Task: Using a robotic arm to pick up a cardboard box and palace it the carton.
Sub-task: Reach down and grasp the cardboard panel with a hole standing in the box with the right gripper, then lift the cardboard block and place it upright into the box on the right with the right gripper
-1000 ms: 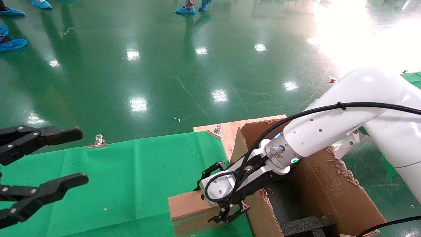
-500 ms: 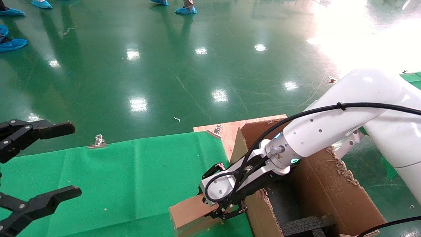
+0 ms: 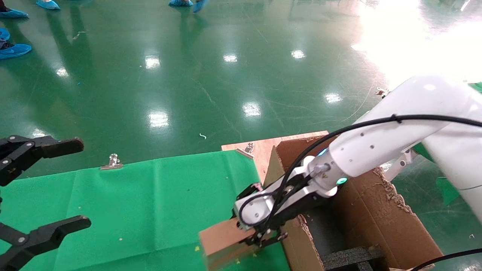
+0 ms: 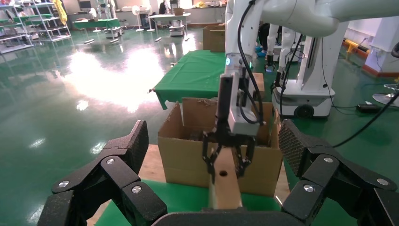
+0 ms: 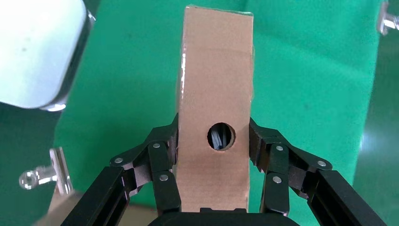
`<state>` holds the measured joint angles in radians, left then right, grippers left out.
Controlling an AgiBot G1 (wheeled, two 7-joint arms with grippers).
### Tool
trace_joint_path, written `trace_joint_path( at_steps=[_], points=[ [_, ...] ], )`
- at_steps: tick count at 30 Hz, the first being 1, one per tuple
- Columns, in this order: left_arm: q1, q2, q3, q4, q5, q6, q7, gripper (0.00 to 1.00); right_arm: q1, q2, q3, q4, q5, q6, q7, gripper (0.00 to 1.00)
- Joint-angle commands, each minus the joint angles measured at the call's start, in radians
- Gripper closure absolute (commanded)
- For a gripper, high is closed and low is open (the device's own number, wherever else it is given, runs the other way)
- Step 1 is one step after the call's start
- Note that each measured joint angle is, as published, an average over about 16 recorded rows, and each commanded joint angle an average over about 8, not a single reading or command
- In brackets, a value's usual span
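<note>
The white robotic arm [image 3: 376,150] reaches down from the right. Its right gripper [image 3: 260,238] is shut on the cardboard box [image 3: 222,242], a small brown box with a round hole in its narrow face [image 5: 216,84]. The right fingers [image 5: 164,160] press both long sides of the box, which is tilted over the green cloth just left of the carton [image 3: 376,214]. The carton is large, with ragged flaps, and also shows behind the box in the left wrist view [image 4: 183,150]. My left gripper [image 3: 71,184] hovers open at the far left, holding nothing.
A green cloth [image 3: 150,195] covers the table, held by metal binder clips [image 3: 112,162] [image 3: 249,147]. A bare wooden board corner [image 3: 260,148] shows beside the carton. Black foam [image 3: 350,258] lies inside the carton. People in blue shoe covers [image 3: 15,51] stand far off on the floor.
The right gripper closed on the cardboard box, then shifted it slightly right toward the carton and tilted it. The left gripper stayed in place and spread wider.
</note>
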<state>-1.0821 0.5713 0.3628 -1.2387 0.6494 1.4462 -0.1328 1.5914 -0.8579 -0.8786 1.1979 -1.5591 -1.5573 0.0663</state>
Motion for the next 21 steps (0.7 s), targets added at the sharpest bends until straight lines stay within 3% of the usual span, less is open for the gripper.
trace_joint_path(
  at_steps=[1, 11, 21],
  points=[
    [0.0, 0.0, 0.0, 0.0, 0.0, 0.0, 0.0, 0.0, 0.011, 0.008, -0.001, -0.001, -0.005, 0.001, 0.005, 1.0],
    [0.0, 0.0, 0.0, 0.0, 0.0, 0.0, 0.0, 0.0, 0.178, 0.022, -0.004, -0.086, 0.027, -0.022, -0.018, 1.0],
    [0.0, 0.0, 0.0, 0.0, 0.0, 0.0, 0.0, 0.0, 0.387, 0.033, -0.041, -0.266, 0.081, -0.025, -0.109, 1.0]
  ],
)
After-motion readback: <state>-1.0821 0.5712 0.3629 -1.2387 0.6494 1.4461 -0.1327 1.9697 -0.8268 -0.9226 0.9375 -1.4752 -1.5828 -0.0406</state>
